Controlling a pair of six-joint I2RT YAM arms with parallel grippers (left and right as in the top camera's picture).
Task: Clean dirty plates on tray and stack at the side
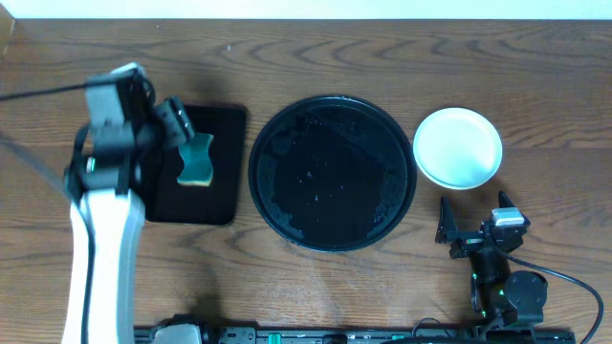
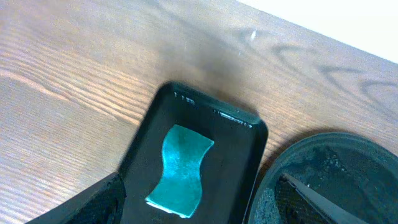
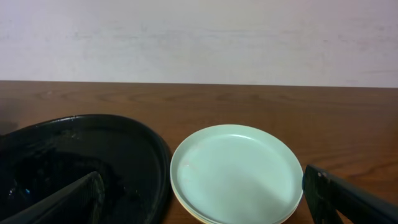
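The plates (image 1: 457,147) stand in one stack on the table, right of the round black tray (image 1: 332,172), with a mint-teal plate on top. In the right wrist view the stack (image 3: 233,171) shows a pale yellow rim at its bottom. The tray (image 3: 74,155) holds no plates and looks wet. My right gripper (image 1: 475,218) is open and empty, just in front of the stack (image 3: 202,180). My left gripper (image 1: 182,124) is open and empty above a teal sponge (image 1: 196,158), its fingers wide apart (image 2: 200,193).
The sponge (image 2: 180,171) lies on a small rectangular black tray (image 1: 215,129) left of the round tray (image 2: 329,180). The left arm reaches over that small tray's left side. The wall runs along the table's far edge.
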